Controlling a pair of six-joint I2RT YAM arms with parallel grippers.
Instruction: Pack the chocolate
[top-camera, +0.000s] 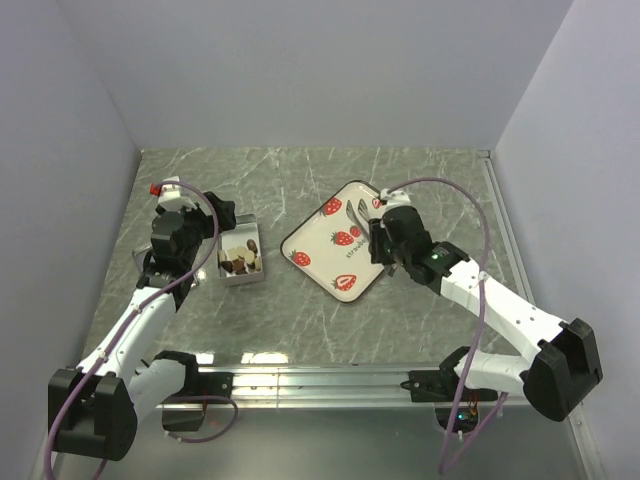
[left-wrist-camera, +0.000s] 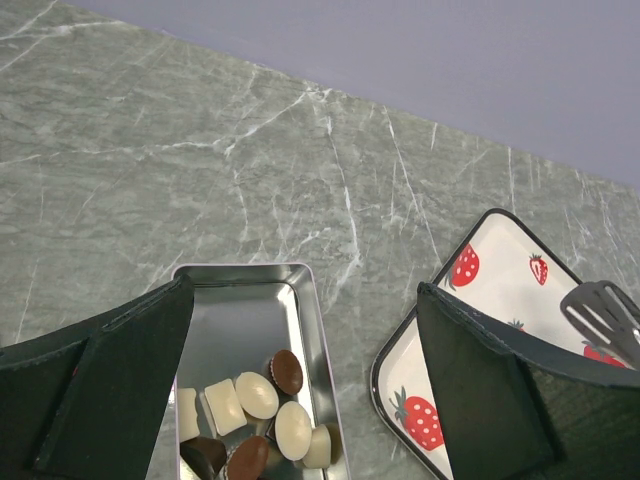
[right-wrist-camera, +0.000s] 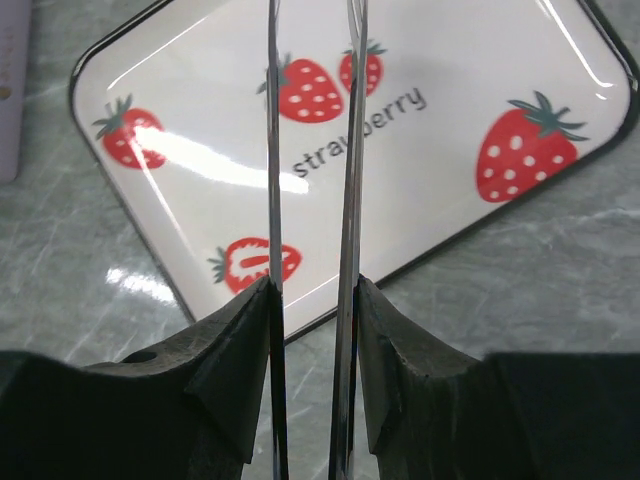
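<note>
**Desk:** Where is the chocolate?

**Me:** I see the dark brown and cream bite-size chocolate pieces (left-wrist-camera: 262, 415) heaped at the near end of the small rectangular silver tin (left-wrist-camera: 312, 310). The tin's far end is bare. Its long axis runs away from the arms, slightly tilted.

**Desk:** Which way do the pieces lie?

**Me:** From above I can't tell; they are too small. My left wrist camera shows mostly round cups with no long side, plus cream blocks lying roughly along the tin.

**Desk:** And the hands?

**Me:** My left hand (left-wrist-camera: 305, 288) hangs over the tin, fingers wide apart and holding nothing. My right hand (right-wrist-camera: 313, 290) is clamped on the slotted silver metal tongs (right-wrist-camera: 350, 150). Only its wrist camera shows both blades pinched between the pads. The blades point out over the white rectangular strawberry-print tray (top-camera: 320, 262), which sits on the grey-green marbled worktop (top-camera: 420, 180) just right of the tin.
</note>
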